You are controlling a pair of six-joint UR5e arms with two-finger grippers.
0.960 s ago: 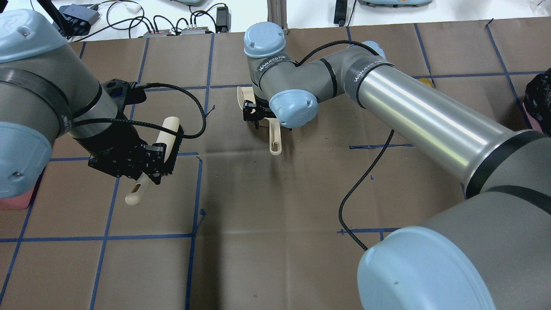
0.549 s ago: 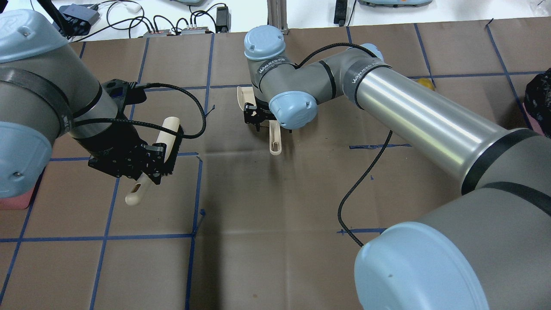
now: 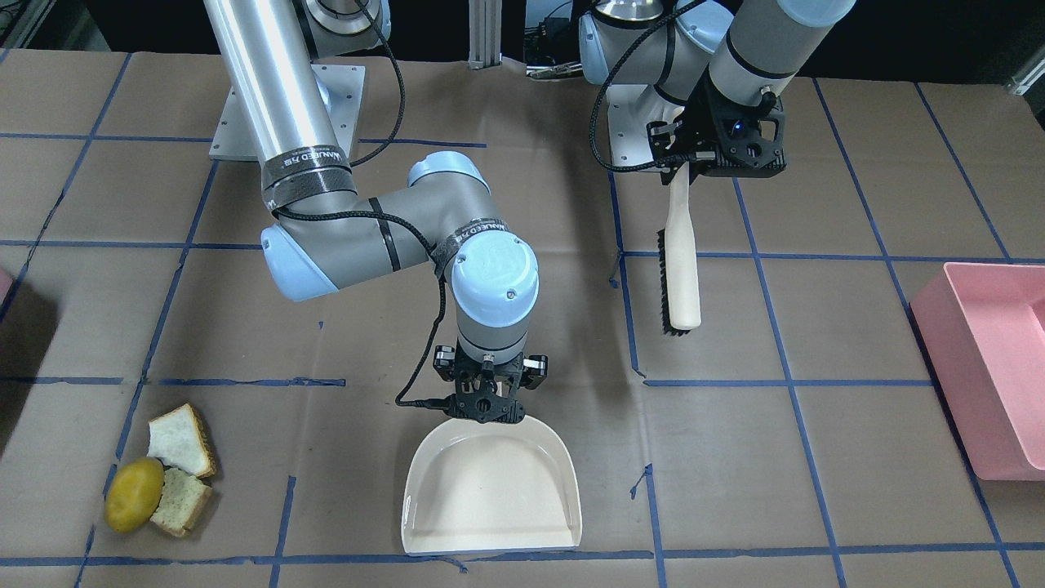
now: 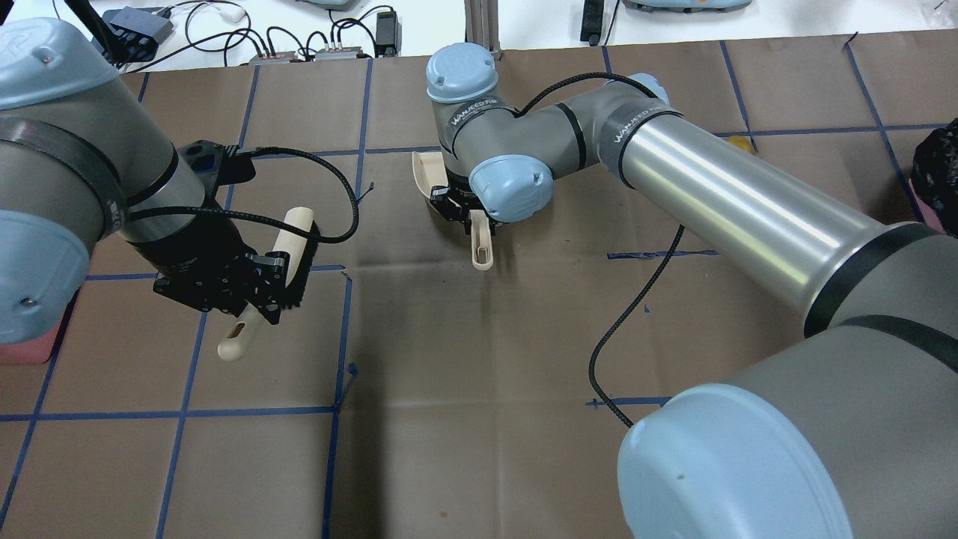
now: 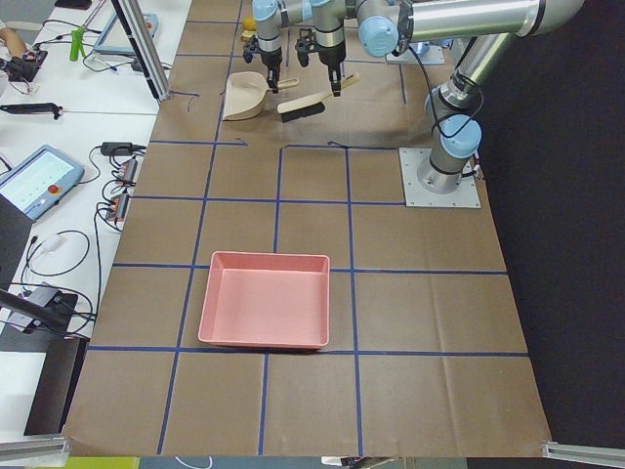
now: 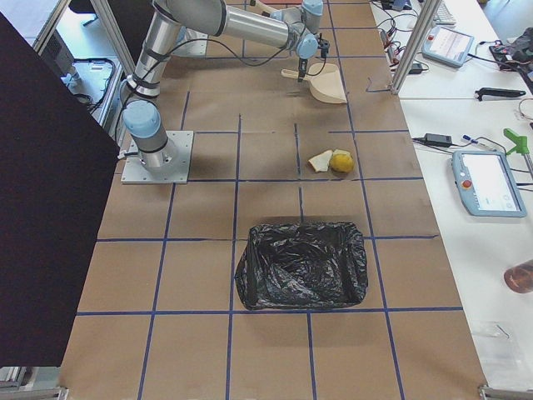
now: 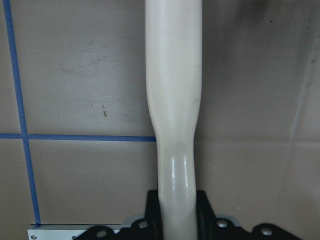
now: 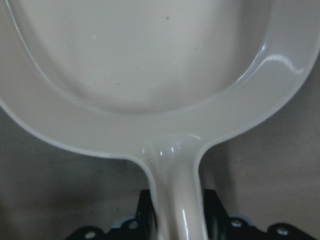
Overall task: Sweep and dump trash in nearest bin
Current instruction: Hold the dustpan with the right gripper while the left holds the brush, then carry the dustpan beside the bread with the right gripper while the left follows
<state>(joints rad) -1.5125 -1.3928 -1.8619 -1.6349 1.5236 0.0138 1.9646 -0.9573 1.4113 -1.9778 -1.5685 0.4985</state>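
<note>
Though apart from trash (image 3: 181,441), left end effector (image 3: 679,163) tight on brush (image 3: 682,269), right (image 3: 488,408) closing on dustpan (image 3: 490,490).

From the square grey mounting plate (image 3: 343,98), bolted at its corners, the right arm (image 3: 269,82) starts as a grey joint housing, then a brushed silver tube. Farther from the plate come grey joint housings with pale blue round caps (image 3: 494,273) dotted with small screws. Black bands (image 3: 309,159) carry white lettering. A ribbed black cable (image 3: 400,86) leads toward the black right gripper (image 3: 487,408). The left arm (image 3: 763,41), beside the plate, is built alike, with a black left gripper (image 3: 679,159).
</note>
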